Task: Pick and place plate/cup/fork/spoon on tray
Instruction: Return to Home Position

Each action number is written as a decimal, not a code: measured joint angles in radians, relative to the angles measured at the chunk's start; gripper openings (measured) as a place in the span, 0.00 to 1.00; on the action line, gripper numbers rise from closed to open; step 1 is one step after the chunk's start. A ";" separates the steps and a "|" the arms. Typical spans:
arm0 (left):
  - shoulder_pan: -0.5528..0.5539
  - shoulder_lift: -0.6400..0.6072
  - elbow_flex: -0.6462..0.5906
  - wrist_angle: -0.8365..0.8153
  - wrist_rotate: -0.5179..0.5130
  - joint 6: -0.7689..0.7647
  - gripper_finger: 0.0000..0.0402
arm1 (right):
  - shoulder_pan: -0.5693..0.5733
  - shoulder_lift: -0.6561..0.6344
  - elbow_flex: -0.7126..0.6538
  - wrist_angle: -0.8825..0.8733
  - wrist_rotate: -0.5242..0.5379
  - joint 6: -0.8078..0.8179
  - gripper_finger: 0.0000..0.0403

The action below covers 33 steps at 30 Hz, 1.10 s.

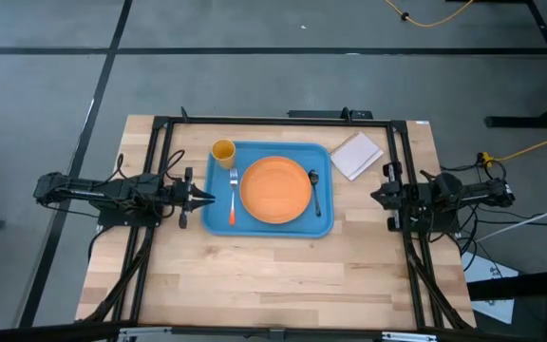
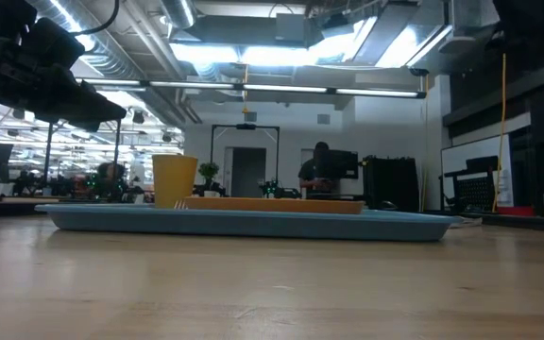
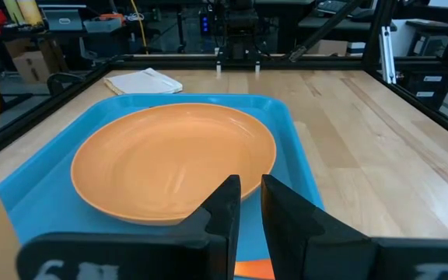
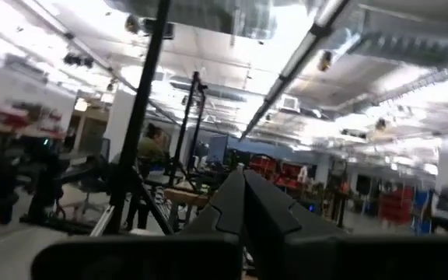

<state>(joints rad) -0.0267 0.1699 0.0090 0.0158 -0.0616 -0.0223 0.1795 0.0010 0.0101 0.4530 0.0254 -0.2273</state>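
Observation:
The light-blue tray (image 1: 218, 215) lies mid-table. On it the orange plate (image 1: 275, 190) lies flat in the middle, and the yellow cup (image 1: 223, 152) stands upright at the far left corner. The fork (image 1: 234, 195) lies left of the plate and the dark spoon (image 1: 315, 190) right of it. My left gripper (image 1: 207, 198) hangs above the tray's left rim, raised clear of it in the low view (image 2: 102, 109). Its fingers (image 3: 249, 194) are open by a narrow gap and empty, with the fork's orange handle (image 3: 251, 268) below them. My right gripper (image 1: 378, 197) is shut and empty, right of the tray.
A small white square pad (image 1: 356, 155) lies on the table beyond the tray's far right corner. Black frame rails run along the table's left, right and far sides. Bare wood lies between the tray and the near edge. A person (image 2: 321, 175) stands far back in the room.

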 joint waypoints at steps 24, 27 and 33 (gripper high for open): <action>0.000 0.000 0.000 0.000 0.000 0.000 0.12 | -0.108 0.004 -0.003 -0.422 0.025 0.090 0.03; 0.000 0.000 0.000 0.000 0.000 0.000 0.12 | -0.132 0.007 -0.003 -0.427 -0.010 0.065 0.03; 0.000 0.000 0.000 0.000 0.000 0.000 0.12 | -0.150 0.072 -0.003 -0.431 -0.053 0.122 0.03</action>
<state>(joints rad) -0.0267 0.1699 0.0090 0.0158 -0.0616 -0.0225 0.0299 0.0730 0.0067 0.0220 -0.0278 -0.1054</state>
